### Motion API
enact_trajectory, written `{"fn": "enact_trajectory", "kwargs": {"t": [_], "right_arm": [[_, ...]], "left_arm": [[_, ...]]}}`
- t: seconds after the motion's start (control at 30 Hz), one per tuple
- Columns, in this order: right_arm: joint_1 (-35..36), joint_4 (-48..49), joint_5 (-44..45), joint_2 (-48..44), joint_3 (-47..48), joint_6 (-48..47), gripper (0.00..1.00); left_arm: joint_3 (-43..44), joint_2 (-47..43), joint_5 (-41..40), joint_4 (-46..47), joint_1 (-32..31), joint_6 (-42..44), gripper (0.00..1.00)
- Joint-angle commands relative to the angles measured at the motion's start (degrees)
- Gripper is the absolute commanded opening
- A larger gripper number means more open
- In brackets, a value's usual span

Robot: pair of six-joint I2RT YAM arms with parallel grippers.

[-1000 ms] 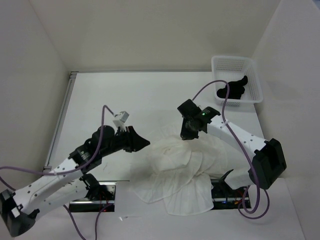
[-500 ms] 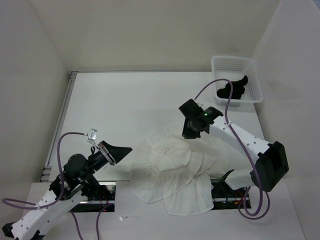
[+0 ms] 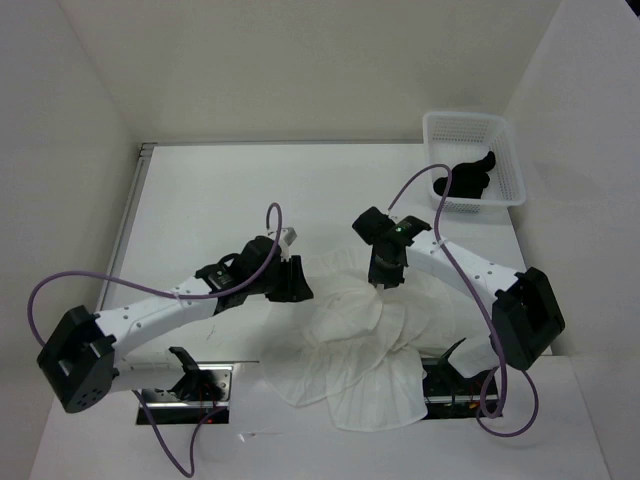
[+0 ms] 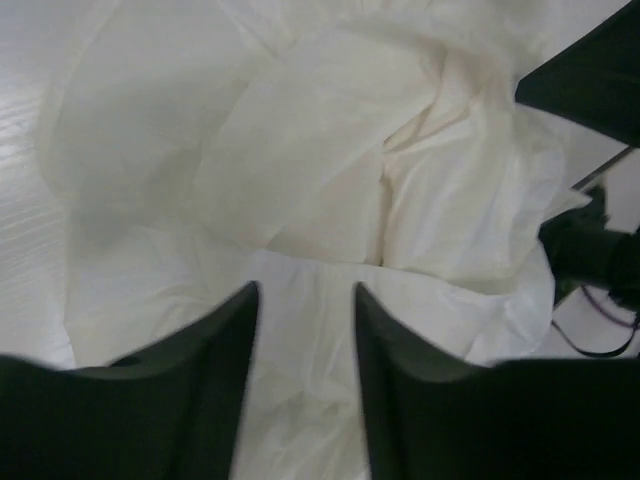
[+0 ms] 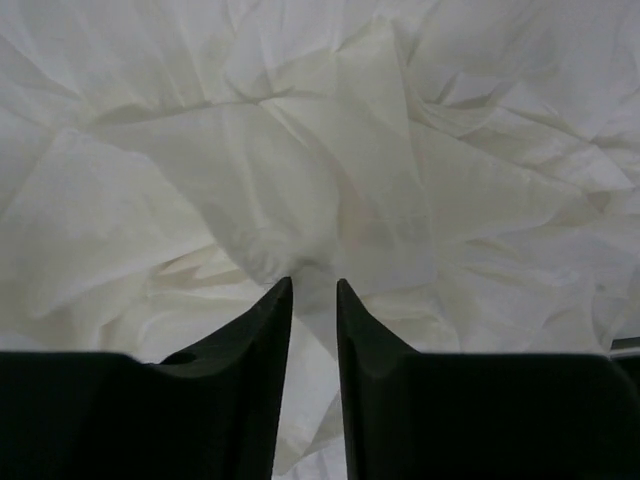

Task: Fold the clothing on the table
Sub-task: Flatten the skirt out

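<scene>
The clothing point(image 3: 360, 340) is a thin white wrinkled garment, bunched on the near right part of the table point(image 3: 230, 200). My left gripper point(image 3: 298, 282) is at its upper left edge. In the left wrist view point(image 4: 305, 292) its jaws stand apart over the fabric point(image 4: 300, 150), which lies in folds and is not pinched. My right gripper point(image 3: 383, 280) points down onto the garment's top middle. In the right wrist view point(image 5: 314, 285) a narrow gap shows between its jaws, and a puckered fold of the cloth point(image 5: 300, 150) sits at the tips.
A white mesh basket point(image 3: 510, 175) stands at the far right and holds a black cloth lump point(image 3: 467, 178). A thin metal edge point(image 3: 125, 240) runs down the table's left side. The garment's near hem reaches the arm bases point(image 3: 440, 375).
The left arm came down over the garment's left edge and opened its jaws slightly. The right gripper shifted slightly nearer on the cloth and its jaws parted.
</scene>
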Motion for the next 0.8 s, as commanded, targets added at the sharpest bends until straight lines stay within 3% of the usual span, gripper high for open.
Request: {"fn": "enact_trajectory", "kwargs": {"t": [0.0, 0.03, 0.1, 0.17, 0.2, 0.23, 0.27, 0.3, 0.37, 0.5, 0.63, 0.77], "right_arm": [[-0.2, 1.1, 0.5, 2.3, -1.5, 0.0, 0.31], [-0.2, 1.1, 0.5, 2.9, -1.5, 0.0, 0.41], [-0.2, 1.1, -0.3, 4.6, -1.5, -0.7, 0.49], [-0.2, 1.1, -1.3, 6.4, -1.5, -0.7, 0.53], [-0.2, 1.7, -2.2, 7.1, -1.5, -1.3, 0.46], [-0.2, 1.7, -2.2, 7.6, -1.5, -1.3, 0.34], [-0.2, 2.4, -2.9, 7.6, -1.5, -1.3, 0.05], [-0.2, 2.4, -2.9, 7.6, -1.0, -1.3, 0.00], [-0.2, 2.4, -2.3, 6.3, 3.0, -1.9, 0.00], [-3.4, -5.1, 4.5, 3.7, 18.6, -4.4, 0.00], [-8.5, -8.9, 4.5, 5.5, 40.8, -11.1, 0.00], [-9.3, -15.3, 6.3, 11.9, 60.7, -15.0, 0.00]], "left_arm": [[1.7, 5.9, 7.2, 1.0, -0.1, 3.0, 0.57], [1.7, 8.4, 7.8, 1.6, -0.1, 3.8, 0.64], [1.7, 10.4, 10.2, 3.6, -0.1, 5.4, 0.67], [1.7, 13.3, 11.8, 4.8, -0.1, 6.7, 0.62], [1.7, 14.5, 13.1, 5.4, -0.1, 7.4, 0.48], [2.4, 17.6, 13.1, 5.4, -0.1, 7.9, 0.00], [3.5, 19.3, 13.1, 5.4, -0.1, 7.9, 0.00], [4.3, 22.0, 13.1, 4.6, -0.1, 7.9, 0.00], [6.7, 22.6, 13.1, 2.8, -0.1, 9.0, 0.00], [17.7, 12.6, 6.4, -6.6, 1.3, 11.9, 0.00], [36.7, 11.2, 5.2, -15.5, 8.0, 17.6, 0.00], [47.1, 11.8, 3.9, -18.7, 13.2, 21.1, 0.00]]}}
